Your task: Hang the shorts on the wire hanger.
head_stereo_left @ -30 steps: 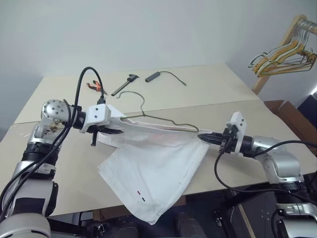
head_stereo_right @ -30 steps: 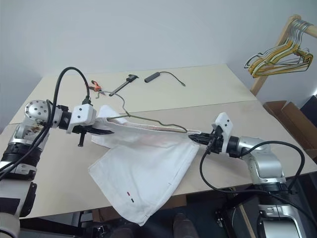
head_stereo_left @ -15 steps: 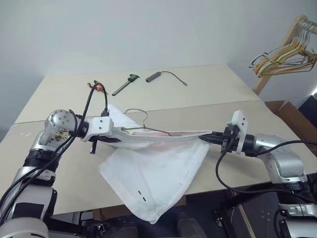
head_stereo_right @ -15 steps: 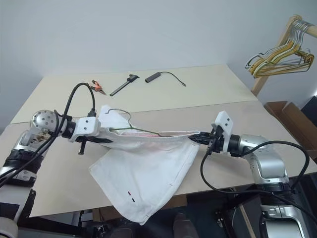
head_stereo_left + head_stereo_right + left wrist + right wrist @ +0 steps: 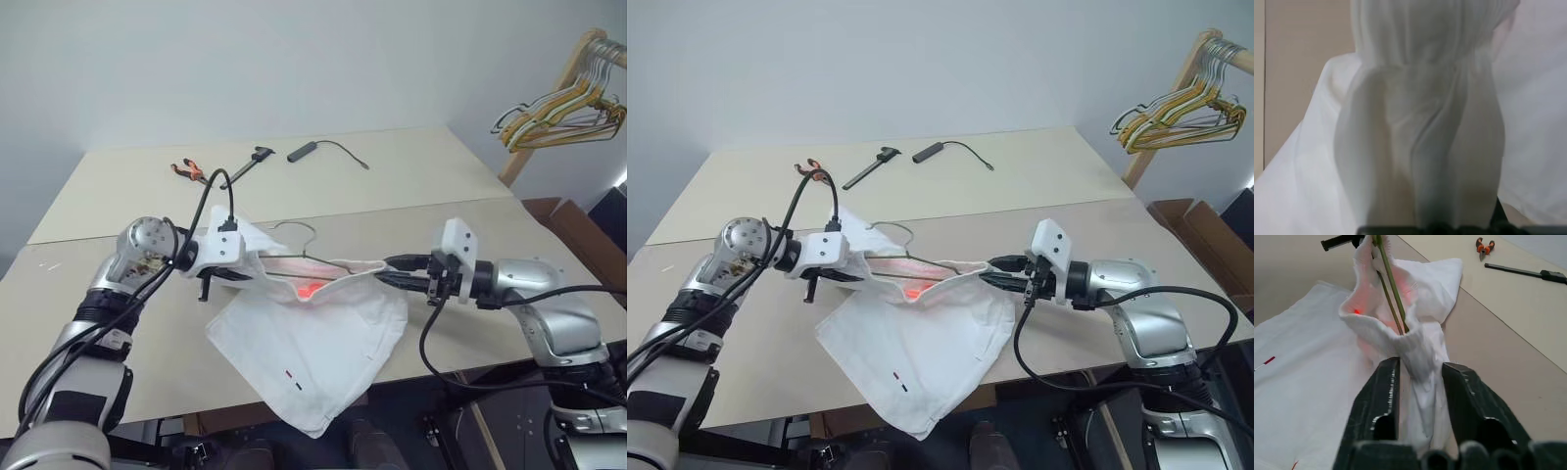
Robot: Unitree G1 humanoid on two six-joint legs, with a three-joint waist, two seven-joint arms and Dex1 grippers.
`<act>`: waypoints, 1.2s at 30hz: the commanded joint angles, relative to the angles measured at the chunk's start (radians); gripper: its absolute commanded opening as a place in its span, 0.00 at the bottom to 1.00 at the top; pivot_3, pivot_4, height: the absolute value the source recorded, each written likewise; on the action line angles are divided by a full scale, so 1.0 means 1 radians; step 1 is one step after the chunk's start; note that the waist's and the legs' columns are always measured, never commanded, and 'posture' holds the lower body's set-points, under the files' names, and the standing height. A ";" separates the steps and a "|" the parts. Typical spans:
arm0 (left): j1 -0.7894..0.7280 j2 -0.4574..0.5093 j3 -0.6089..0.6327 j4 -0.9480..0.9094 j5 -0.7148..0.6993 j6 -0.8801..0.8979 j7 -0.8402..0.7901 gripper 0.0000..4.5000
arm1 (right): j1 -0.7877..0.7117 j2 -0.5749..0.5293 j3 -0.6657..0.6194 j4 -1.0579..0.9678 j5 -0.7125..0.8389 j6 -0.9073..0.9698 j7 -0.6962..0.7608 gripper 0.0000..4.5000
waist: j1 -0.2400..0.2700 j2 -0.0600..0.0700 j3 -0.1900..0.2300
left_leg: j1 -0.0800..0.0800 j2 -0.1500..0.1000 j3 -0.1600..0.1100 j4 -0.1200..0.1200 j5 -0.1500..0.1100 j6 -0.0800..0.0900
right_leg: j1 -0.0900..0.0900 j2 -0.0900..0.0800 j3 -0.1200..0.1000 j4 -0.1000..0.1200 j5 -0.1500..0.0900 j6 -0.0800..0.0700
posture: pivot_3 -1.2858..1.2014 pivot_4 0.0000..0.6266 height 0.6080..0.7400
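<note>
shorts (image 5: pixel 313 333): soft, limp, light; centre frame, waistband lifted, legs draped on surface (image 5: pixel 118 323).
wire hanger (image 5: pixel 294 257): thin, springy, inside waistband.
left claw (image 5: pixel 257 278): clamped on waistband.
right claw (image 5: pixel 1418 382): parted around waistband.
hold: gathered elastic ends.

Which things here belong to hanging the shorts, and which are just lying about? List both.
For the job:
- shorts
- wire hanger, inside the waistband
- left gripper, shut on the shorts
- right gripper, fingers apart around the waistband

Lying about:
- pliers
- caliper
- black stick with cord
- bunch of hangers on a rack
</note>
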State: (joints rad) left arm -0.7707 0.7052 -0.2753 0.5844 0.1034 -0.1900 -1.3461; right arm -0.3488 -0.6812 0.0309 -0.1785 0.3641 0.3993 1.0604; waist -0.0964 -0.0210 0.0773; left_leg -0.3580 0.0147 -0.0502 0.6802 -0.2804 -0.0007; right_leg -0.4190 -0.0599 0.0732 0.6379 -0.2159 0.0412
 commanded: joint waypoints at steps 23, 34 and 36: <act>-0.065 0.009 -0.006 -0.014 0.009 -0.016 -0.030 0.00 | -0.271 0.124 0.172 -0.099 0.001 0.135 -0.105 1.00 | -0.005 0.000 0.000 | 0.000 0.000 0.000 0.000 0.000 0.000 | 0.000 0.000 0.000 0.001 0.000 0.000 | 0.49 0.05 1.00; -0.045 0.031 -0.002 -0.039 0.006 -0.022 -0.040 0.00 | -0.417 0.201 0.284 -0.005 -0.058 0.220 -0.105 0.41 | -0.001 0.000 0.000 | -0.005 0.000 -0.002 0.001 0.000 0.000 | -0.003 -0.001 -0.003 0.004 0.000 0.000 | 0.50 0.05 1.00; -0.041 0.034 -0.001 -0.046 0.002 -0.021 -0.042 0.00 | -0.413 0.205 0.288 -0.003 -0.065 0.208 -0.101 0.27 | -0.001 0.000 0.000 | -0.005 0.000 -0.002 0.001 0.000 0.000 | -0.003 -0.001 -0.003 0.004 0.000 0.000 | 0.50 0.05 1.00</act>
State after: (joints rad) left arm -0.8084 0.7222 -0.2929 0.5742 0.1165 -0.2004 -1.3870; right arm -0.7360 -0.4821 0.3328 -0.1652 0.2955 0.6200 0.9541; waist -0.0976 -0.0206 0.0771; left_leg -0.3628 0.0147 -0.0526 0.6814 -0.2804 -0.0008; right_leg -0.4224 -0.0605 0.0704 0.6413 -0.2157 0.0410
